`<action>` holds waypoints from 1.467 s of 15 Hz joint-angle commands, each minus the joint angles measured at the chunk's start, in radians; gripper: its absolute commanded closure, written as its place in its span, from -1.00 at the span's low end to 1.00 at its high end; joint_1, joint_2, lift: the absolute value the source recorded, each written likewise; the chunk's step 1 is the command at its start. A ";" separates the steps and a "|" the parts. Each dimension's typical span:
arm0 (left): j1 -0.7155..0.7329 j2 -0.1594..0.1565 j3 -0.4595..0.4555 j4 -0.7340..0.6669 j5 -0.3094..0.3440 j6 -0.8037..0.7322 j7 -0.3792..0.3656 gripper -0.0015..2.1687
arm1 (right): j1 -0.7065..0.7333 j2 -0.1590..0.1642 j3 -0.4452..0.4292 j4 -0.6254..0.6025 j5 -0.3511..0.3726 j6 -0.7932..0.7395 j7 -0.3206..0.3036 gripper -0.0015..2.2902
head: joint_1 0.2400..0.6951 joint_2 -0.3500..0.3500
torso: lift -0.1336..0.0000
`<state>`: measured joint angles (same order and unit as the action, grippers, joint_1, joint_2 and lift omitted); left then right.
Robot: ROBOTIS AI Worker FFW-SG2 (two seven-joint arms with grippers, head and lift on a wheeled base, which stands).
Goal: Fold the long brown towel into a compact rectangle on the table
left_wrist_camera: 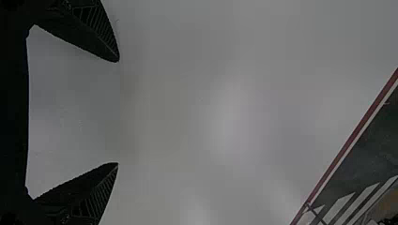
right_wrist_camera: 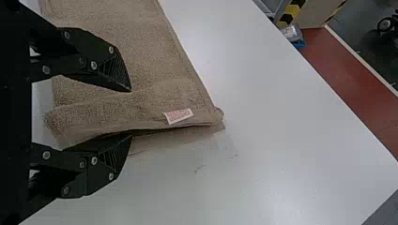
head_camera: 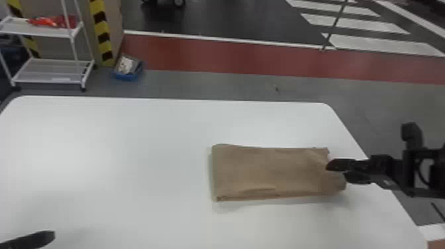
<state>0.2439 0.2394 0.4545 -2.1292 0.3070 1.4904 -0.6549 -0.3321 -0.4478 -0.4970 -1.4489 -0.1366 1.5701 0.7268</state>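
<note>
The brown towel (head_camera: 274,172) lies folded as a rectangle on the right half of the white table (head_camera: 116,149). At its right end is my right gripper (head_camera: 337,172). In the right wrist view this gripper (right_wrist_camera: 130,112) stands partly open, one finger over the towel (right_wrist_camera: 136,61) and the other at the underside of its end edge, near a small white label (right_wrist_camera: 178,116). My left gripper (head_camera: 49,235) is at the near left corner of the head view. In the left wrist view the left gripper (left_wrist_camera: 118,112) is wide open over bare tabletop, nothing between its fingers.
The table's right edge (head_camera: 351,135) runs beneath the right arm. Beyond the far edge, on the floor, stand a white shelf rack (head_camera: 49,71) and a blue bin (head_camera: 127,74), away from the towel.
</note>
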 commanded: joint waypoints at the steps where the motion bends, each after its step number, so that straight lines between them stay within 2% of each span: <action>1: 0.000 0.004 0.003 -0.002 0.003 0.000 0.000 -0.92 | 0.012 -0.020 -0.014 -0.005 0.003 0.002 0.000 -0.94 | 1.00 -0.57 | -0.84; 3: 0.003 0.006 0.003 -0.002 0.006 0.000 -0.002 -0.92 | 0.019 -0.031 -0.009 -0.010 0.014 0.002 0.003 -0.90 | 1.00 -0.62 | -0.84; 6: 0.012 0.006 0.007 -0.003 0.007 0.000 -0.009 -0.92 | 0.019 -0.029 0.021 -0.011 0.046 0.002 0.002 -0.87 | 1.00 -0.66 | -0.84; 10: 0.023 0.006 0.023 -0.005 0.015 -0.003 -0.020 -0.92 | -0.012 -0.017 0.086 0.007 0.081 0.002 -0.024 -0.81 | 1.00 -0.65 | -0.84; 12: 0.026 0.006 0.026 -0.011 0.017 0.000 -0.020 -0.92 | -0.039 -0.009 0.123 0.027 0.132 0.002 -0.033 -0.81 | 1.00 -0.63 | -0.84; 15: 0.031 0.006 0.030 -0.017 0.020 -0.003 -0.022 -0.92 | -0.068 0.008 0.166 0.045 0.164 0.002 -0.044 -0.80 | 1.00 -0.61 | -0.84; 18: 0.037 0.006 0.038 -0.020 0.024 -0.003 -0.023 -0.92 | -0.068 0.017 0.196 0.062 0.178 0.002 -0.049 -0.70 | 1.00 -0.57 | -0.84; 19: 0.038 0.006 0.042 -0.021 0.027 -0.003 -0.023 -0.92 | -0.068 0.026 0.199 0.065 0.181 -0.003 -0.049 -0.61 | 1.00 -0.55 | -0.84; 22: 0.038 0.006 0.049 -0.020 0.027 -0.003 -0.026 -0.92 | -0.068 0.027 0.187 0.065 0.180 -0.003 -0.046 -0.27 | 1.00 -0.52 | -0.84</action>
<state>0.2821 0.2454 0.5010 -2.1495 0.3342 1.4873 -0.6811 -0.4015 -0.4211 -0.3025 -1.3840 0.0461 1.5671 0.6796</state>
